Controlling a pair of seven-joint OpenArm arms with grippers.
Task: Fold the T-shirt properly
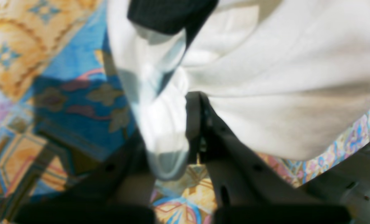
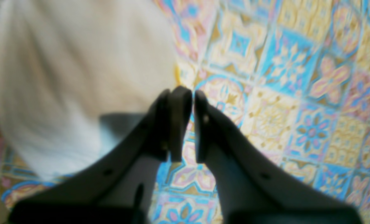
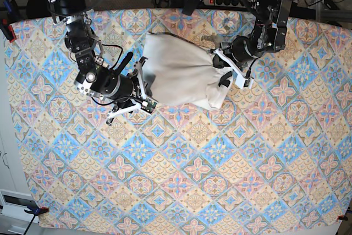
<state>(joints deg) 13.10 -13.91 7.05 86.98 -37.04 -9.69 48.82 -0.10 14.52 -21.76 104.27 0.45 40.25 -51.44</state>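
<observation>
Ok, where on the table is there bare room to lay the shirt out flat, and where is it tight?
The widest bare stretch of the patterned tablecloth lies nearer the camera than the T-shirt, running across to both side edges. It is crowded at the far edge: the right gripper sits against the shirt's one side, and the left gripper pinches cloth on the other.
</observation>
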